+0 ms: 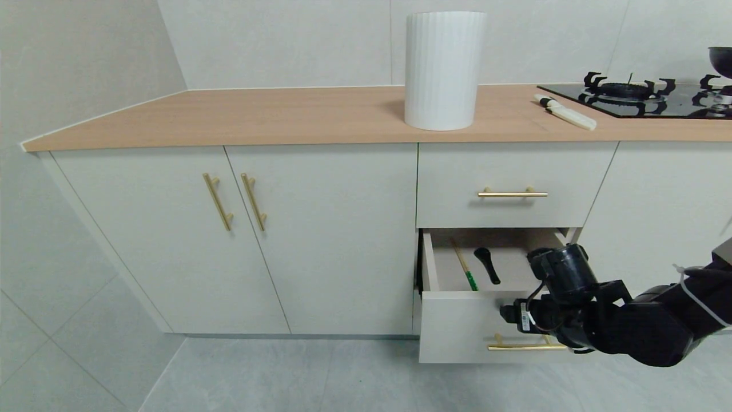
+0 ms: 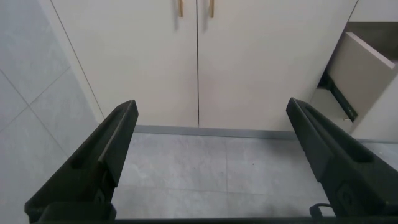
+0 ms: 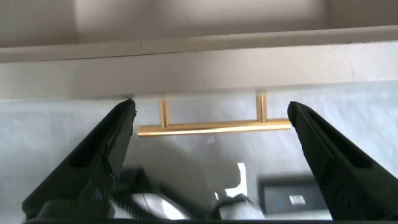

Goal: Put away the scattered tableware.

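Note:
The lower drawer (image 1: pixel 469 320) stands pulled out. Inside lie a single wooden stick with a green end (image 1: pixel 464 269) and a black spoon (image 1: pixel 487 264). My right gripper (image 1: pixel 513 315) hovers just in front of the drawer face, above its gold handle (image 1: pixel 526 346). In the right wrist view that gripper (image 3: pixel 211 109) is open, with the gold handle (image 3: pixel 214 127) between its fingers and apart from them. A cream-handled knife (image 1: pixel 566 113) lies on the counter beside the hob. My left gripper (image 2: pixel 211 106) is open and holds nothing, low over the floor facing the cabinet doors.
A tall white ribbed container (image 1: pixel 441 68) stands on the wooden counter (image 1: pixel 257 117). A black gas hob (image 1: pixel 640 97) is at the far right. The upper drawer (image 1: pixel 512 171) is closed. Two cabinet doors (image 1: pixel 229 240) with gold handles are shut at the left.

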Controlling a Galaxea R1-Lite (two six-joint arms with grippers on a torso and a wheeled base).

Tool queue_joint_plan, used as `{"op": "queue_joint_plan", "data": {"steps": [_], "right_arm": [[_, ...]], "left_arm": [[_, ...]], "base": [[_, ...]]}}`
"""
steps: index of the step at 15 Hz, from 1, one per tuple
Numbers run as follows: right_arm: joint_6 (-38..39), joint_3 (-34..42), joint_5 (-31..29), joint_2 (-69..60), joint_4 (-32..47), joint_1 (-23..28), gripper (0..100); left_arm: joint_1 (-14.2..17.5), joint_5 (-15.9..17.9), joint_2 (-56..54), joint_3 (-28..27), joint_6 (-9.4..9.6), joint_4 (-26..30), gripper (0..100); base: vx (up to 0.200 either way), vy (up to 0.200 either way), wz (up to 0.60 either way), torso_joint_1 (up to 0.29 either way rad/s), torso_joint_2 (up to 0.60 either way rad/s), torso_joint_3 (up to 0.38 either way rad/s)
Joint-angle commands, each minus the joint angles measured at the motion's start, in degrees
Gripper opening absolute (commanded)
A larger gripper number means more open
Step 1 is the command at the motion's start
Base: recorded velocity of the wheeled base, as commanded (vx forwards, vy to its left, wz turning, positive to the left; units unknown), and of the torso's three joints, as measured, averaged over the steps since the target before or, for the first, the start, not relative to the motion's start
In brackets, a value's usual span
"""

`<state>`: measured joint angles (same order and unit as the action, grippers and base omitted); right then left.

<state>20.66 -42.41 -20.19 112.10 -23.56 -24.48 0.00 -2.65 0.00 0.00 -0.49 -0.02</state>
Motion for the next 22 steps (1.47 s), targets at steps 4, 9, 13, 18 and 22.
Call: {"op": "queue_joint_plan", "data": {"steps": [4,9,13,18,22], "right_arm": [[-3.7,-7.34,0.15,5.76,-1.75,0.4,100],[-5.55,-17.35,0.32,10.59,-1.75,1.45,100],[-5.37,-21.05,0.24,13.58,-2.01,1.63,100],[-5.81,-21.84,0.06,17.71,-11.06,5.32,100],[-5.02,-25.53,-0.12,20.79,-12.12,7.25,100]], "left_arm": [[0.0,0.01,0.0,0.0,-0.04,-0.06,100],[0.0,0.01,0.0,0.0,-0.04,-0.06,100],[0.0,0.01,0.0,0.0,-0.04,-0.06,100],[0.0,0.01,0.0,0.0,-0.04,0.02,100],[0.0,0.01,0.0,0.0,-0.04,0.02,100]], "base": [[0.0,0.0,0.0,0.0,0.0,0.0],[0.0,0.0,0.0,0.0,0.0,0.0],[0.0,0.0,0.0,0.0,0.0,0.0],[0.0,0.0,0.0,0.0,0.0,0.0],[0.0,0.0,0.0,0.0,0.0,0.0]]}}
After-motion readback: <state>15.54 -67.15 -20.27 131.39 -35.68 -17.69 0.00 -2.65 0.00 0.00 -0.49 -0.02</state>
